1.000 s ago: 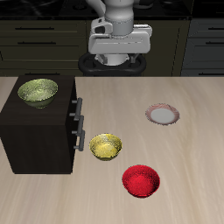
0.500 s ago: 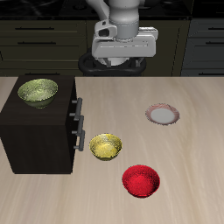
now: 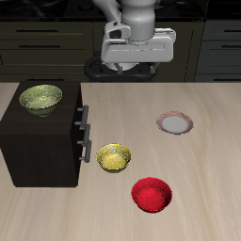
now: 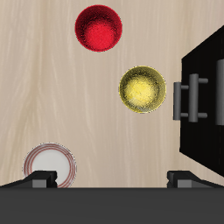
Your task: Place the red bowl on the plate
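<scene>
Wooden table (image 3: pixel 202 141) below our claw (image 4: pixel 112 175), whose jaws stand spread and empty. We see nothing done: red bowl (image 4: pixel 98 28) lies far ahead of it, ungrasped; plate (image 4: pixel 50 164) sits close by, bare.

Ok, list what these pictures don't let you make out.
- Plate: its edge is partly cut off by the housing in the wrist view.
- Cabinet: cut off by the frame edge in the wrist view; its contents are unseen.
</scene>
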Motion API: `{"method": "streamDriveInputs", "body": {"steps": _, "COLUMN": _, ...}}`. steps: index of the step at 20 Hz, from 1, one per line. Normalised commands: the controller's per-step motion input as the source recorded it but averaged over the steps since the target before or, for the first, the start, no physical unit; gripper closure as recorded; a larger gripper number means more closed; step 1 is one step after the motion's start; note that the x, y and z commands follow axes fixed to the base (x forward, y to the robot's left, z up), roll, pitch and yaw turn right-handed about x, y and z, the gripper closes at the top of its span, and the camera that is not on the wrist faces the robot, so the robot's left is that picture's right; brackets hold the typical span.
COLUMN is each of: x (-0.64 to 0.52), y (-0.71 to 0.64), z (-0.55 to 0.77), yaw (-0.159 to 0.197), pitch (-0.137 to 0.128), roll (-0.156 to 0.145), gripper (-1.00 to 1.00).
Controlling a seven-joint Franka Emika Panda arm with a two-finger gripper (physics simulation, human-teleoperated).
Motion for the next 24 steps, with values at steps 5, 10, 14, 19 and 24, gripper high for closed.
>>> {"method": "streamDriveInputs", "body": {"steps": 5, "x": 0.14, "y": 0.04, "z": 0.15, "yaw": -0.003, "pitch": -0.017, "roll": -0.013, "gripper": -1.0}}
{"method": "streamDriveInputs", "body": {"steps": 10, "x": 0.23, "y": -0.02, "z": 0.14, "yaw": -0.015, "pitch": 0.002, "roll": -0.033, "gripper": -1.0}}
{"method": "streamDriveInputs", "body": {"steps": 14, "x": 0.3, "y": -0.09, "z": 0.05, "yaw": 0.01, "pitch": 0.012, "roll": -0.051, "gripper": -1.0}}
{"method": "streamDriveInputs", "body": {"steps": 19, "x": 0.32, "y": -0.08, "z": -0.03, "yaw": 0.033, "pitch": 0.009, "roll": -0.02, "gripper": -1.0}}
{"method": "streamDriveInputs", "body": {"steps": 24, "x": 0.25, "y": 0.02, "z": -0.06, "yaw": 0.041, "pitch": -0.013, "roll": -0.012, "gripper": -1.0}}
